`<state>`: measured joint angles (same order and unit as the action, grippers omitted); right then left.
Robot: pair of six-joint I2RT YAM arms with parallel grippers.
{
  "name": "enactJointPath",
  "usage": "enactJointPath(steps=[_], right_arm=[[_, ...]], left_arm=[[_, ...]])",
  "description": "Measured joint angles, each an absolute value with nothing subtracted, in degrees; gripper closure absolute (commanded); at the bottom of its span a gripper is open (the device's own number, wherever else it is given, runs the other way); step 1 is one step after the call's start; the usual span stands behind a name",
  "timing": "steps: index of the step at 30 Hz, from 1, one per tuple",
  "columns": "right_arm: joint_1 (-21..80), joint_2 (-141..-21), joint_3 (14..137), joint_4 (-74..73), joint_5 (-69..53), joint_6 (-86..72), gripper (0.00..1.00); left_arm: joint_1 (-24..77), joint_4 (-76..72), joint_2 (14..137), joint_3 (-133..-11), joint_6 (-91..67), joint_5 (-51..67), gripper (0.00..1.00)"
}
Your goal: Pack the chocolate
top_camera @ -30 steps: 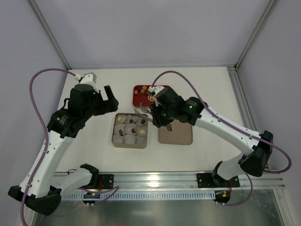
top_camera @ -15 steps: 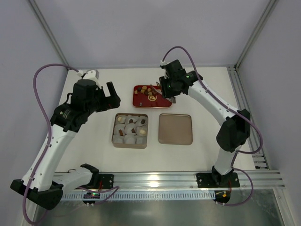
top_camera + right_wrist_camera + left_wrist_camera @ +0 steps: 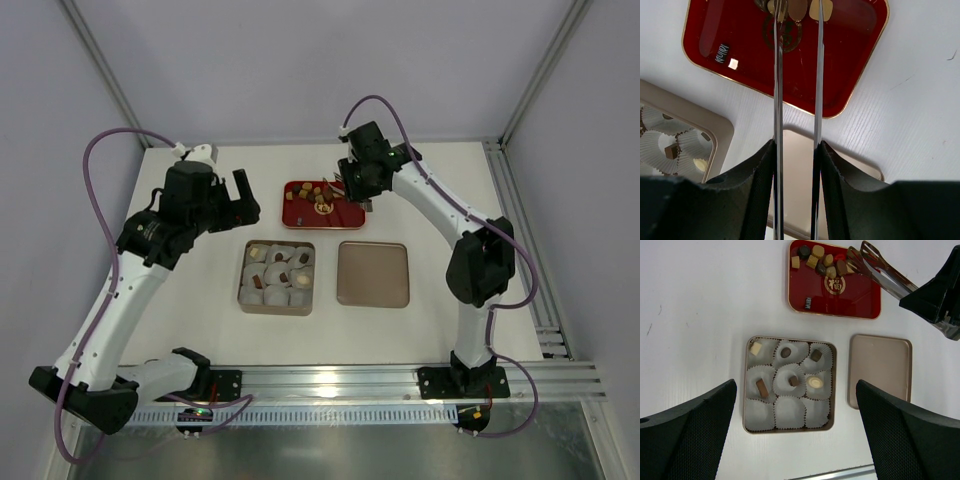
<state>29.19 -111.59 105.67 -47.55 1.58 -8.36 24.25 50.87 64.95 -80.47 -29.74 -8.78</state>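
Loose chocolate in dark brown and tan lies in a heap along the far edge of a red tray. More pieces sit in white paper cups in the tan tin, among them a cream one and a brown bar. The near row of cups holds nothing. My right gripper is shut on metal tongs. The tongs' two arms stand apart, their tips over the heap. My left gripper hangs open high above the tin with nothing in it.
The tin's flat tan lid lies on the white table to the right of the tin. A small dark striped piece lies alone on the red tray. The right arm's elbow reaches over the table's right side.
My right arm has swung the tongs from over the tin and lid back to the red tray. My left arm has barely moved, still open.
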Motion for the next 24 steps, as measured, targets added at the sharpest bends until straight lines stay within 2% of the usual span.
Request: enactJointPath(steps=[24], right_arm=[[29.2,-116.3,106.4,-46.3,-0.8,-8.3,0.59]], left_arm=[[24.3,50.9,65.1,-80.5,-29.6,-8.8,0.0]])
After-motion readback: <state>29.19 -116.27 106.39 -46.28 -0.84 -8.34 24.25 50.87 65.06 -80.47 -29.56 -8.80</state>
